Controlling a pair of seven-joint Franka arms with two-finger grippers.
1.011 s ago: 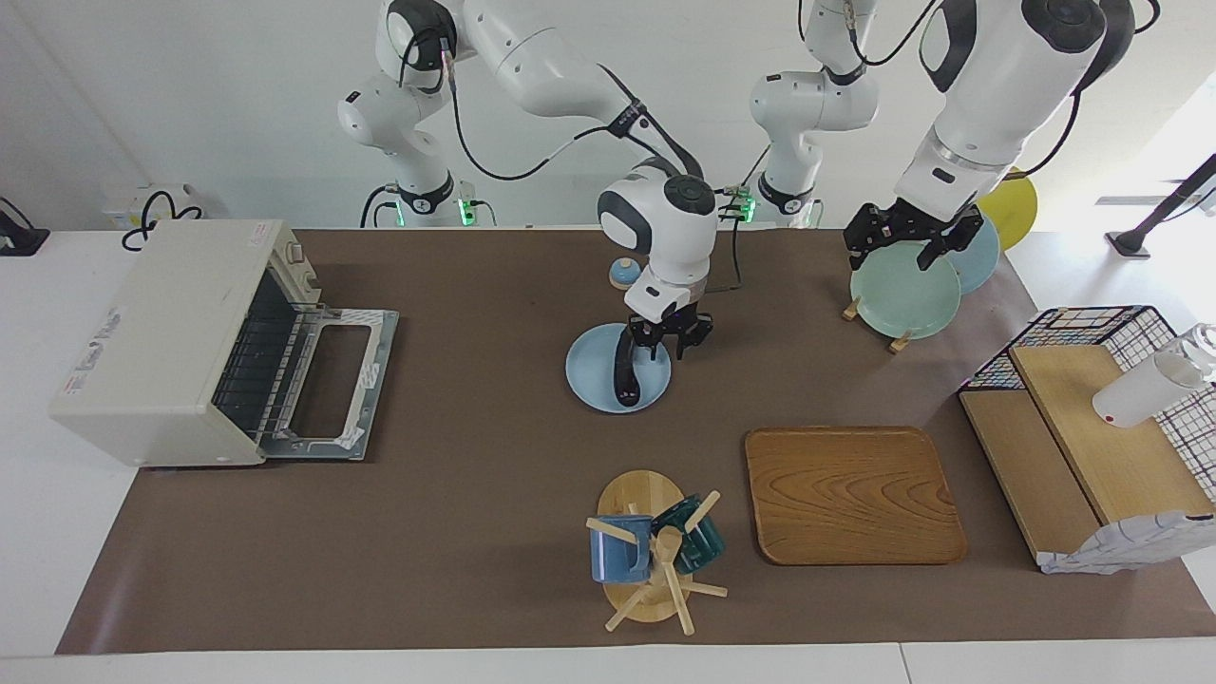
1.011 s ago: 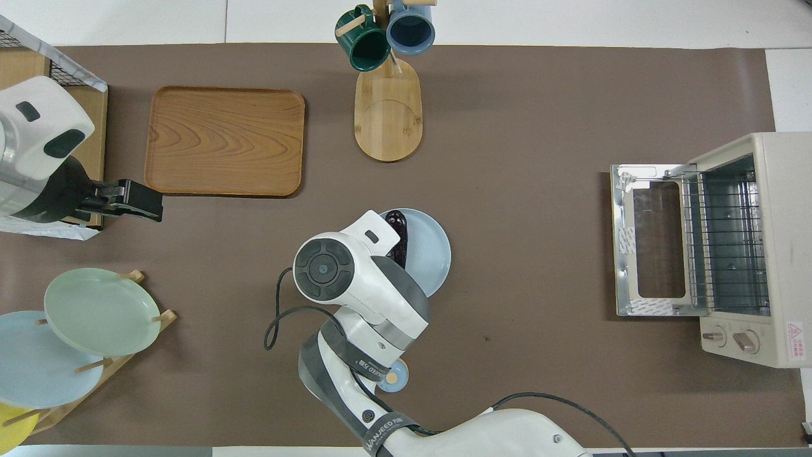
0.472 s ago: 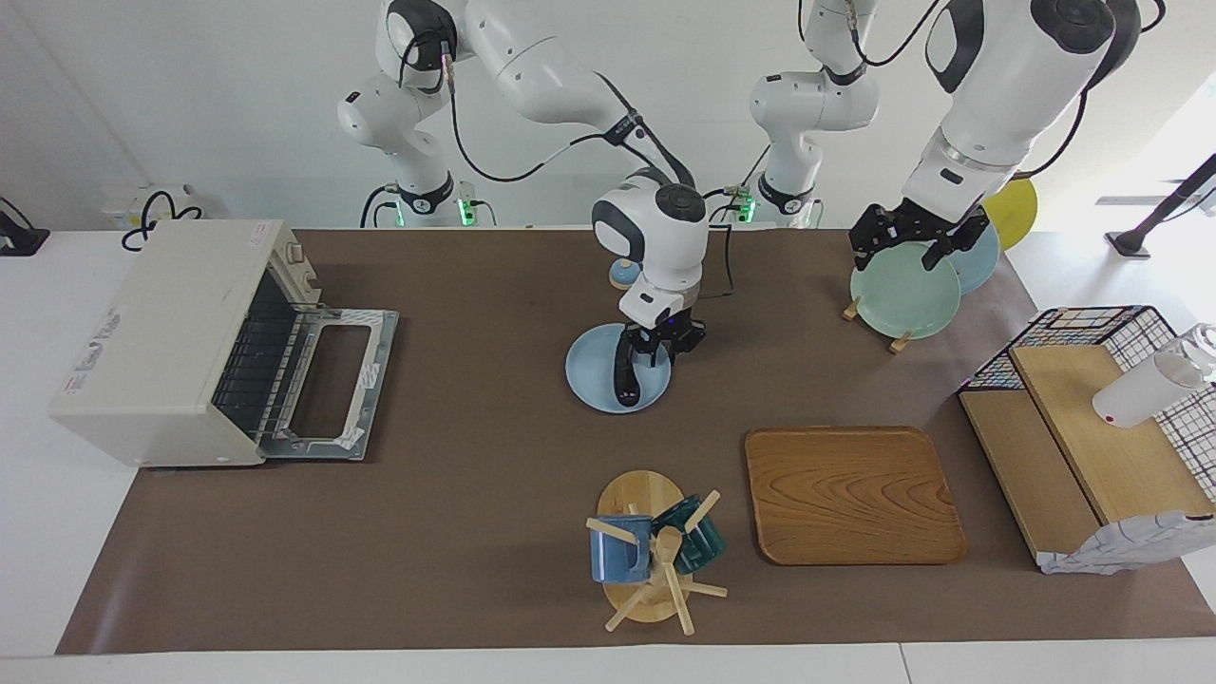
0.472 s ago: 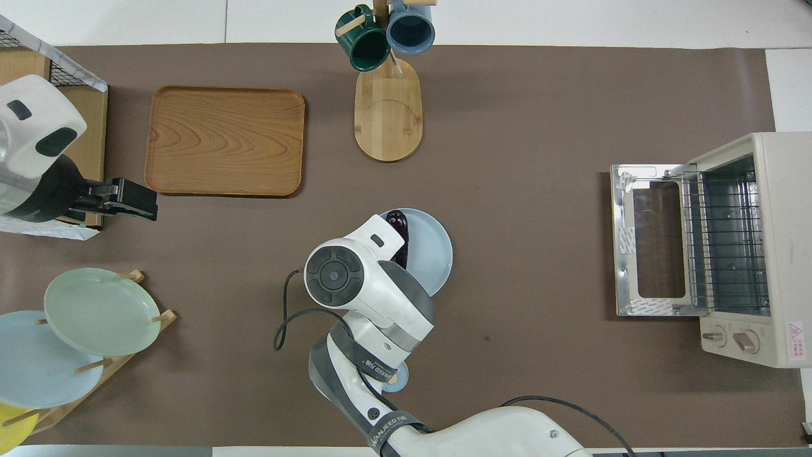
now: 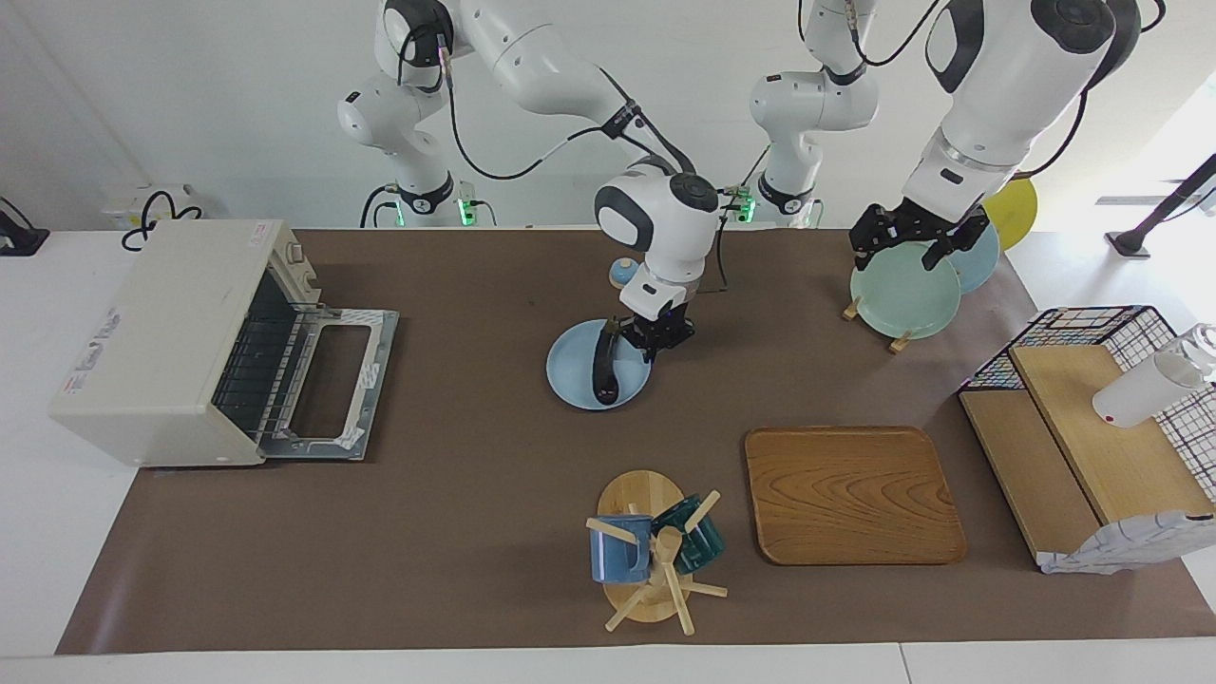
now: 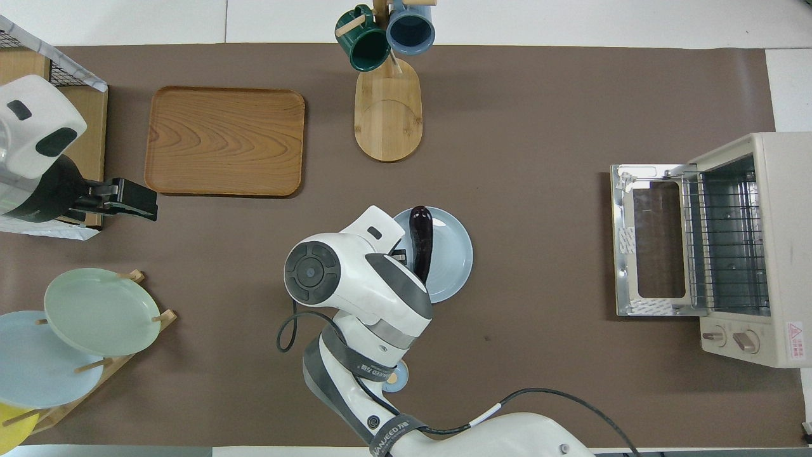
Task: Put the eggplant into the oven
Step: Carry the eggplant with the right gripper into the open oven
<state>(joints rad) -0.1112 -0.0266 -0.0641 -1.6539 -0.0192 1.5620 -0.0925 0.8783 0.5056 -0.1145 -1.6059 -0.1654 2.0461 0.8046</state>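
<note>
Eggplant [image 5: 602, 365] on the blue plate [image 5: 570, 385], well apart from the open oven [image 5: 180, 337]. Right gripper [image 5: 654, 334] fingers pinching its stem end. Smooth, slippery, light; better held near the middle.

Glossy white arm [image 5: 532, 57] shells with grey joint bands, black cables and black jaws.

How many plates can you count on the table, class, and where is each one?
4. A blue plate lies under the eggplant mid-table. Green, pale blue and yellow plates stand in a rack at the left arm's end. More may be hidden.
</note>
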